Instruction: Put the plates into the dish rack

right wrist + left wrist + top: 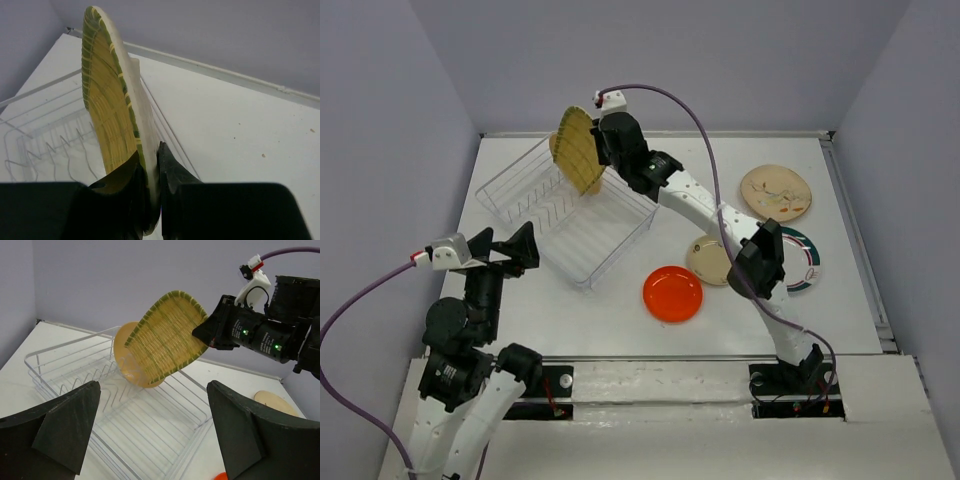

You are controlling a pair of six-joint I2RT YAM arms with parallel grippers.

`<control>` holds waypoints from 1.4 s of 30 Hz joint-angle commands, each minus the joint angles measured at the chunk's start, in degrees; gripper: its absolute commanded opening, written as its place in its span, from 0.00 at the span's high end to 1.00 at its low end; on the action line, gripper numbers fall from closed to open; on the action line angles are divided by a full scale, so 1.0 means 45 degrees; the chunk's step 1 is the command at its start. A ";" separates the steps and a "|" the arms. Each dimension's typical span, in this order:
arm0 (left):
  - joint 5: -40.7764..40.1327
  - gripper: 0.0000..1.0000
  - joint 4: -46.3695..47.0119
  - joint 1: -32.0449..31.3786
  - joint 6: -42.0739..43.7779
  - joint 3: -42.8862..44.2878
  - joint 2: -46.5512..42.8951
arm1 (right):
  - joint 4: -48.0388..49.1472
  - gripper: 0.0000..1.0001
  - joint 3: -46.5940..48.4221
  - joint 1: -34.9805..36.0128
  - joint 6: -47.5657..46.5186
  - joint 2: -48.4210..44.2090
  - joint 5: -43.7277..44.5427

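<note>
L gripper (507, 243) hangs nearest, just off the near-left side of the white wire rectangular dish rack (620, 251), jaws spread wide w/ nothing between them. On the white table (600, 325), right of the rack's near corner, lies the small round red-orange plate (672, 294), flat. Just beyond it the small beige plate (703, 262) sits partly under the R arm, and the white plate w/ dark green-red rim (807, 262) is right of that (also half hidden by the arm). Farther back on the right is the cream round plate w/ painted marks (776, 192), flat, apart from the others. R gripper (150, 165) is clamped on the edge of the yellow-olive ribbed squarish plate (578, 150), held on edge, tilted, above the rack's far end. Behind it the peach round plate (125, 355) stands on edge in the rack.
</note>
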 commanded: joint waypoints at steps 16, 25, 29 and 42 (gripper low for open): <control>0.1175 0.01 0.0985 0.0195 0.0056 -0.0199 0.0438 | 0.3620 0.93 0.2231 0.1400 -0.4870 0.1912 0.2959; 0.1332 0.01 0.1005 0.0214 0.0017 -0.0219 0.0438 | 0.4716 0.93 0.3089 0.1928 -0.5808 0.2771 0.3312; 0.1429 0.01 0.1005 0.0214 -0.0002 -0.0238 0.0438 | 0.4970 0.93 0.3089 0.1928 -0.5944 0.3160 0.3292; 0.1469 0.01 0.1005 0.0194 -0.0022 -0.0238 0.0360 | 0.4776 0.93 0.2093 0.1928 -0.4930 0.3532 0.2629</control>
